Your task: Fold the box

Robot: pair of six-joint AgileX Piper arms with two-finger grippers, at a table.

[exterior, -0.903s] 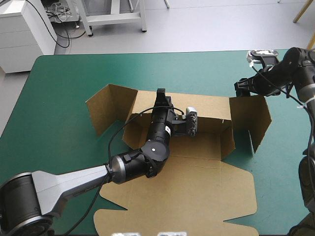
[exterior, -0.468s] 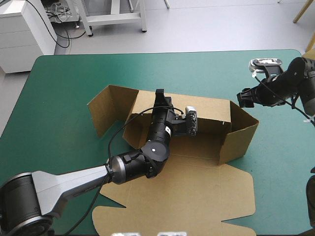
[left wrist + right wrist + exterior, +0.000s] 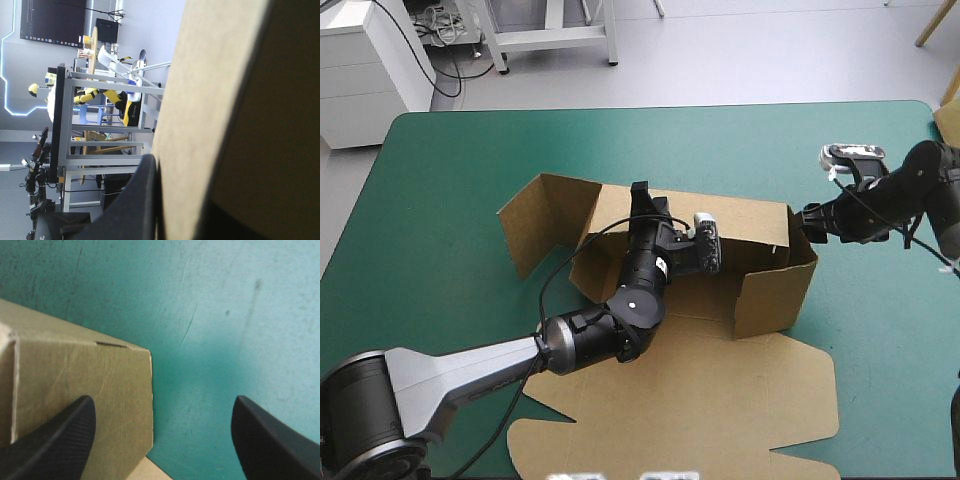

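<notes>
Brown cardboard box (image 3: 760,285), back and right walls raised.
I see left gripper (image 3: 643,195) pinching it, right gripper (image 3: 162,440) wide.

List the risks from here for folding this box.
1. The right gripper is open beside the right end flap of the box; unheld, the flap may splay outward.
2. The left gripper pinches only the back wall; a sideways push could twist or slide the box.

Bright, even light from above fills the teal-green counter (image 3: 440,190), and shadows are soft. The brown box (image 3: 720,400) is darker within its raised walls; in the left wrist view one board face is pale, the other deeply shaded.
</notes>
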